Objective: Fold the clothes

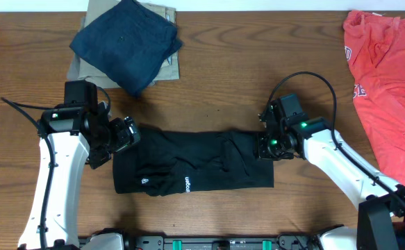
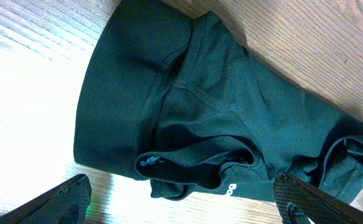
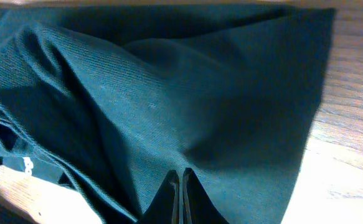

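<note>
The black T-shirt (image 1: 202,163) lies as a long folded strip across the middle of the table, with white lettering (image 1: 186,184) and a small round white mark (image 1: 145,182) near its front edge. My left gripper (image 1: 122,135) is at the shirt's left end, open and empty; in the left wrist view (image 2: 181,205) its fingers stand wide apart just above the collar end of the shirt (image 2: 187,106). My right gripper (image 1: 268,146) is at the shirt's back right corner. In the right wrist view its fingertips (image 3: 181,177) are pressed together on the fabric (image 3: 169,93), with smooth cloth around them.
A navy folded garment (image 1: 126,43) lies on a khaki-tan folded one (image 1: 172,68) at the back left. A red T-shirt (image 1: 390,83) is spread at the right edge. Bare wood surrounds the black shirt.
</note>
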